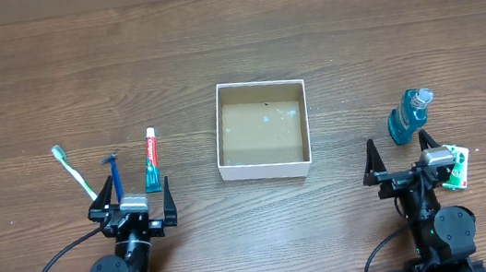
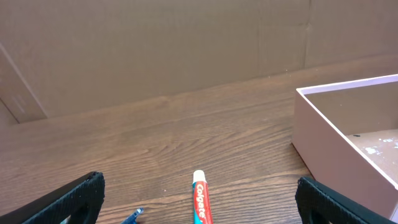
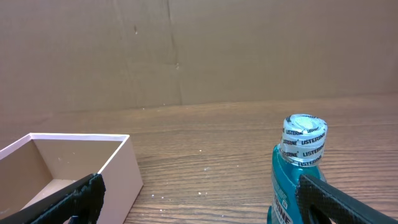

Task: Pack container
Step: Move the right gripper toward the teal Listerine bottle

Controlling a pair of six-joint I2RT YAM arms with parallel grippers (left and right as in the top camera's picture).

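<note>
The container (image 1: 220,134), a square shallow box with white walls and a brown inside, sits at the table's middle and is empty; it shows in the left wrist view (image 2: 323,146) and the right wrist view (image 3: 121,171). A red toothpaste tube (image 1: 151,157) (image 2: 200,200), a blue razor (image 1: 116,170) and a light toothbrush (image 1: 74,173) lie left of it. A blue mouthwash bottle (image 1: 408,116) (image 3: 297,171) stands to its right. My left gripper (image 1: 131,198) (image 2: 199,202) is open in front of the toothpaste. My right gripper (image 1: 403,155) (image 3: 199,199) is open beside the bottle.
A small green and white packet (image 1: 457,168) lies at the right gripper's right side. A cardboard wall (image 2: 155,50) stands along the table's far edge.
</note>
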